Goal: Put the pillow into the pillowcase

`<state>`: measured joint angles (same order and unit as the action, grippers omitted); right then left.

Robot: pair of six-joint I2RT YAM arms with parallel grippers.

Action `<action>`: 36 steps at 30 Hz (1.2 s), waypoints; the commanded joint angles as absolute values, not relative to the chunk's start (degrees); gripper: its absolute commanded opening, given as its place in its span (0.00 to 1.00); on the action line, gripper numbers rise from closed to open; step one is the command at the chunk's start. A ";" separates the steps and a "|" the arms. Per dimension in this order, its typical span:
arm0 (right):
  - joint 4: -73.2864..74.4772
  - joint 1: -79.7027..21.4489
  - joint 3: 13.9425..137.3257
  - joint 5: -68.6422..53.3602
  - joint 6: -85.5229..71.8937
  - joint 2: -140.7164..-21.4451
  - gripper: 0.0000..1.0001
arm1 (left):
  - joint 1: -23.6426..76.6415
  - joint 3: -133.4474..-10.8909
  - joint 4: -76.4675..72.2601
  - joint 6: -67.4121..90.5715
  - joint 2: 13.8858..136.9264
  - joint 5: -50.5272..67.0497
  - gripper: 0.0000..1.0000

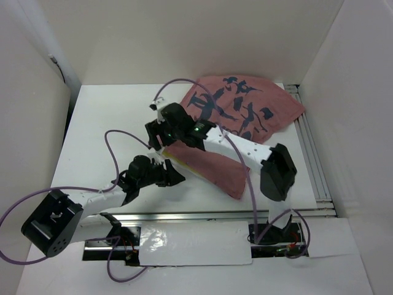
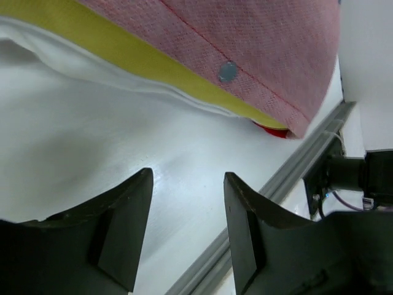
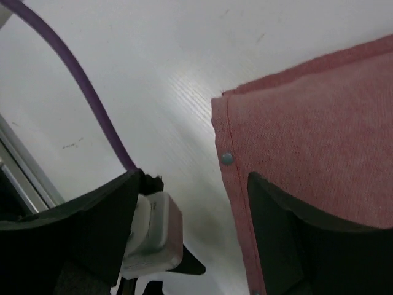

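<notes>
— Top view first: where is the pillow?

— Only a pale strip of the pillow (image 1: 178, 163) shows, at the near-left mouth of the pillowcase (image 1: 245, 107). That strip runs from upper left to lower right. The rest looks covered by the pink cloth, so I judge it nearly in. My left gripper (image 1: 167, 175) sits just beside that edge on the near side. My right gripper (image 1: 156, 132) is at the far end of the mouth.

— Left wrist?

— Both jaws stand apart with bare table (image 2: 80, 153) between them. The pillow (image 2: 123, 52) lies ahead and above, its yellow band crossing my view, the pillowcase (image 2: 258, 43) lapped over it. A metal rail (image 2: 276, 184) runs to my right.

— Right wrist?

— The jaws are spread and clamp nothing. The corner of the pillowcase (image 3: 319, 129) lies below the gap and under 1 finger. A purple cable (image 3: 92, 104) crosses on the other side, close enough to snag.
</notes>
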<state>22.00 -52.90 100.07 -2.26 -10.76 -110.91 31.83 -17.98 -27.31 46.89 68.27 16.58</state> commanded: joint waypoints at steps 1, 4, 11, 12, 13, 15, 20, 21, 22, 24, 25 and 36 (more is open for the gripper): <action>17.67 -53.26 91.26 5.70 -12.56 -96.73 0.78 | 32.52 -18.89 -32.34 47.72 68.03 14.60 0.61; 16.08 -53.26 80.01 9.22 -14.15 -89.32 0.78 | 33.13 -20.21 -33.13 48.25 70.48 13.19 0.66; 29.34 -53.87 65.32 13.79 -14.77 -76.13 0.67 | 34.19 -23.20 -40.06 51.23 79.88 12.57 0.52; 30.75 -54.83 63.82 15.63 -14.77 -75.42 0.67 | 34.19 -23.20 -41.04 51.76 80.76 11.96 0.52; 30.76 -55.45 61.02 16.86 -14.77 -74.80 0.67 | 34.19 -23.20 -42.26 51.77 81.64 11.95 0.50; 30.24 -57.12 58.29 19.93 -13.36 -74.27 0.65 | 34.19 -23.20 -45.60 53.07 83.58 10.64 0.50; 29.00 -58.97 57.30 27.76 -10.73 -78.04 0.63 | 34.19 -25.04 -48.52 54.23 84.99 8.53 0.50; 29.00 -58.97 57.30 29.60 -10.72 -79.79 0.63 | 34.19 -25.74 -48.52 54.23 85.51 8.53 0.50; 28.48 -59.67 57.30 32.49 -10.72 -80.59 0.63 | 34.19 -27.14 -47.47 54.23 85.52 8.53 0.50; 28.48 -61.43 57.30 35.14 -10.02 -82.00 0.63 | 34.19 -28.21 -46.67 53.53 85.52 7.66 0.49; 27.87 -62.04 57.30 37.16 -10.02 -82.87 0.63 | 34.19 -28.91 -45.97 53.53 86.04 7.65 0.49; 26.02 -66.53 57.83 44.02 -9.40 -85.25 0.68 | 34.19 -29.80 -45.52 52.47 86.67 6.06 0.49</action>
<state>28.84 -65.91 56.77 37.85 -8.69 -85.19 34.06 -28.38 -40.23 53.93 87.02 8.34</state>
